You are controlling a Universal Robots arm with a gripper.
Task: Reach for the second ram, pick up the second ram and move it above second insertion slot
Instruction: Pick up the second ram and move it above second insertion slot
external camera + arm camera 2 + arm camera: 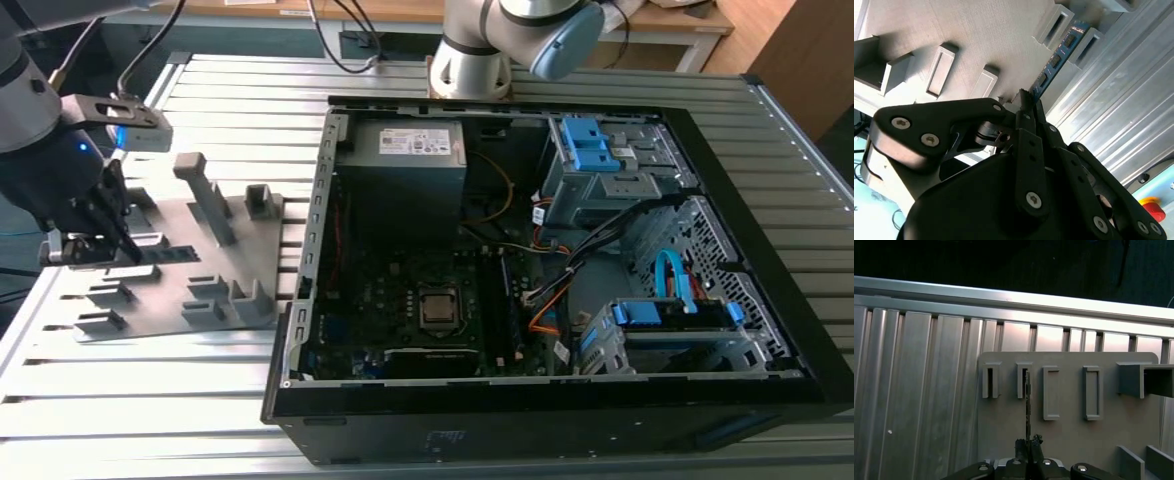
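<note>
The second ram (158, 255) is a thin dark stick held on edge above the grey holder plate (200, 320), at the exterior view's left. Its far end is free above the small grey holder blocks (1074, 37). My gripper (96, 248) is shut on the stick's near end. In the second wrist view the fingertips (1025, 97) meet on the blue-green board (1056, 60). In the first wrist view the ram (1027, 400) appears edge-on, running from above a holder block (1024, 380) back to my gripper (1028, 444). The long insertion slots (506, 300) lie beside the processor socket (437, 308) inside the open computer case.
The open black computer case (747, 260) holds a power supply (400, 160), drive cages (594, 165) and loose cables (587, 250). Taller grey posts (200, 195) rise from the holder plate near my gripper. Everything rests on a ribbed aluminium table (147, 390). The arm's base (470, 60) stands behind the case.
</note>
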